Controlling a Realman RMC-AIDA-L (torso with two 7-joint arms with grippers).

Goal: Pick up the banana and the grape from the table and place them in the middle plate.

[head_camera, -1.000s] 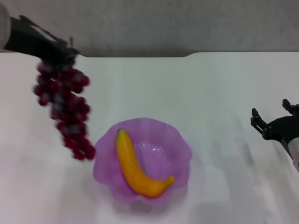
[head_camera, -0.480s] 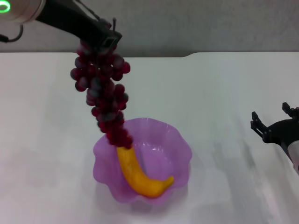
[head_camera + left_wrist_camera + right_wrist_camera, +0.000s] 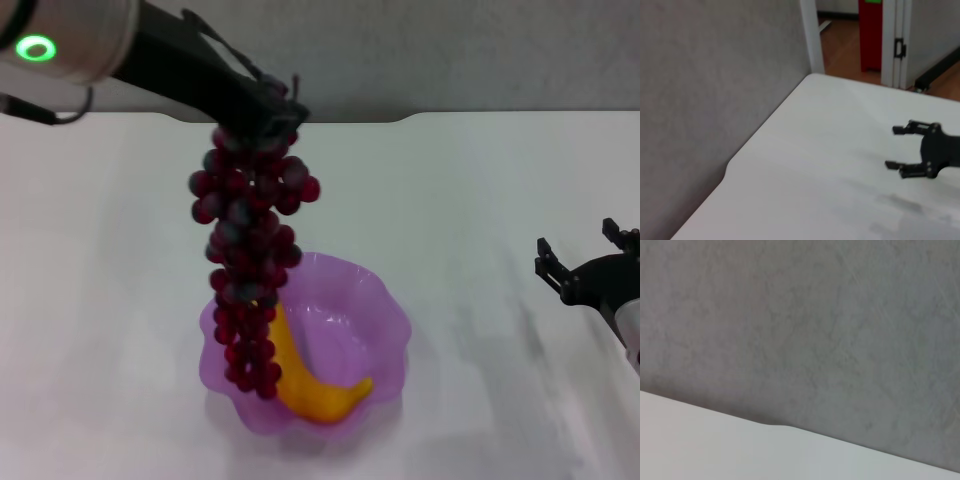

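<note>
**Q:** Hanging from what, and pointing which way?

**A:** Hanging from the left gripper, upper left of centre in the head view, is the grape, a long dark red-purple bunch. Its long axis runs nearly straight down the frame, stem end at the top, loose tip at the bottom. The jaws are closed on the top of the bunch, and everything else dangles below them.

**Q:** Where does the tip reach?

**A:** The lower part of the bunch overlaps the left side of the middle plate, the translucent purple scalloped bowl at lower centre. Whether the lowest grapes touch the plate I cannot tell.

**Q:** And the banana?

**A:** The banana lies inside the plate. Its visible length curves from behind the grapes down toward the lower right of the bowl, with its upper end hidden by the bunch.

**Q:** The other arm?

**A:** The right gripper sits at the right edge of the frame, above the white table, well apart from the plate. Its fingers are spread with nothing between them; the left wrist view shows it the same way.
</note>
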